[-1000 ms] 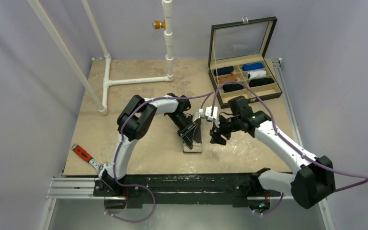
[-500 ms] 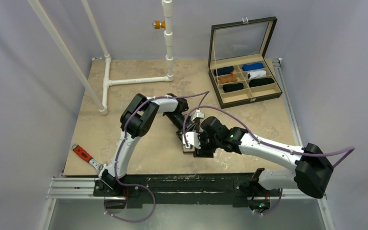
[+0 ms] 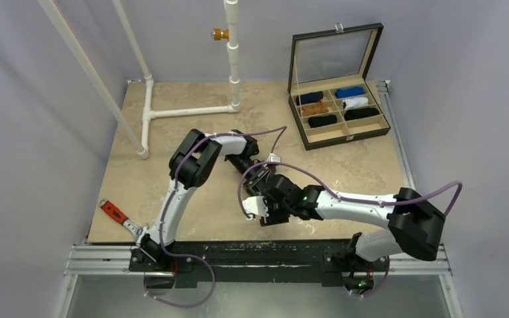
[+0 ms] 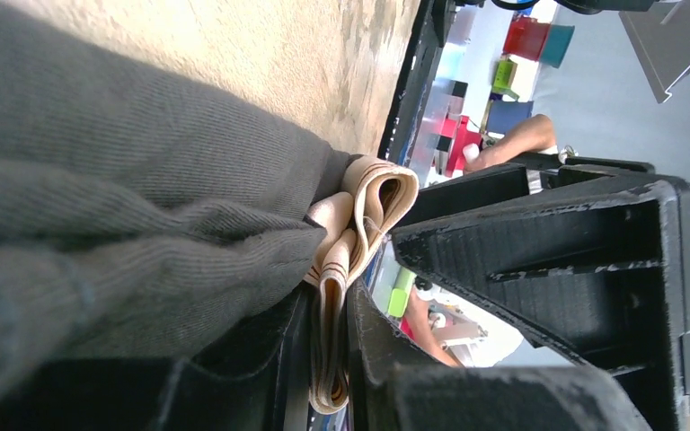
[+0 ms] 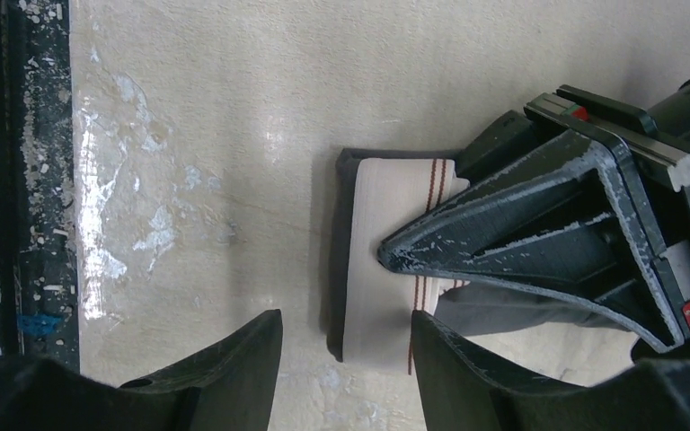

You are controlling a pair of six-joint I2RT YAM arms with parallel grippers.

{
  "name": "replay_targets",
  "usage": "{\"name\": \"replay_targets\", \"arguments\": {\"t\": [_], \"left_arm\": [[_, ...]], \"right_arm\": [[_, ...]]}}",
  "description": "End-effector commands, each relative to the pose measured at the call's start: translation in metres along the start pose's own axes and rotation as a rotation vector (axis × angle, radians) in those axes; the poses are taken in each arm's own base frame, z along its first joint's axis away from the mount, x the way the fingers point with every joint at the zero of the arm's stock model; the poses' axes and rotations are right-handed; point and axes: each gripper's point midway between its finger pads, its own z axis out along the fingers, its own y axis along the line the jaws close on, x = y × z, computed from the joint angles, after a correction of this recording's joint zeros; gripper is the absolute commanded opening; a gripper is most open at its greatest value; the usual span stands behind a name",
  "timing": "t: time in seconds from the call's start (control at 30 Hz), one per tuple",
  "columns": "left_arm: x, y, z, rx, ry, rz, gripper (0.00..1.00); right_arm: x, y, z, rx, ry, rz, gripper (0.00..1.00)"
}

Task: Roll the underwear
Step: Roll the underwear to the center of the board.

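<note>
- Left tool (image 4: 328,368) is clenched on the underwear (image 4: 126,206) at its tan edge.
- Underwear is laid on the surface (image 5: 234,108), beneath the left tool.
- Right tool (image 5: 346,337) is held released, just beside the left tool.

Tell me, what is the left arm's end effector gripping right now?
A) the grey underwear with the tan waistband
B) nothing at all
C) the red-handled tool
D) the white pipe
A: in the left wrist view the grey underwear sits clamped in the left end effector by its pale tan waistband.
</note>
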Motion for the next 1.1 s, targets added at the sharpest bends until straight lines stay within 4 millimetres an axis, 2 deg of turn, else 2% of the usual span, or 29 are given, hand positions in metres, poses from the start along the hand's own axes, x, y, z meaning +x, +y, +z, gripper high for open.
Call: {"name": "replay_targets", "arguments": {"t": [0.0,0.2,0.6,0.8,0.93,1.0,1.07], "left_arm": [[-0.001,0.012,-0.001,-0.021,0.013,-0.001,0.00],[0.000,0.011,0.000,-0.010,0.017,-0.002,0.00],[0.000,0.010,0.000,-0.001,0.020,-0.001,0.00],[0.000,0.009,0.000,0.004,0.024,-0.005,0.00],[0.001,0.007,-0.001,0.004,0.024,0.000,0.00],[0.000,0.005,-0.003,-0.002,0.023,0.007,0.04],[0.000,0.002,-0.005,-0.012,0.022,0.019,0.13]], "right_arm": [[-0.004,-0.006,0.008,0.042,-0.003,-0.033,0.53],[0.006,-0.002,0.019,0.036,0.044,-0.036,0.48],[0.024,0.011,0.031,-0.029,0.120,-0.039,0.29],[0.029,0.020,0.035,-0.078,0.154,-0.033,0.11],[0.027,0.032,0.034,-0.158,0.156,-0.018,0.00],[0.023,0.040,0.032,-0.211,0.141,-0.007,0.00],[0.019,0.049,0.029,-0.261,0.128,0.011,0.00]]}}
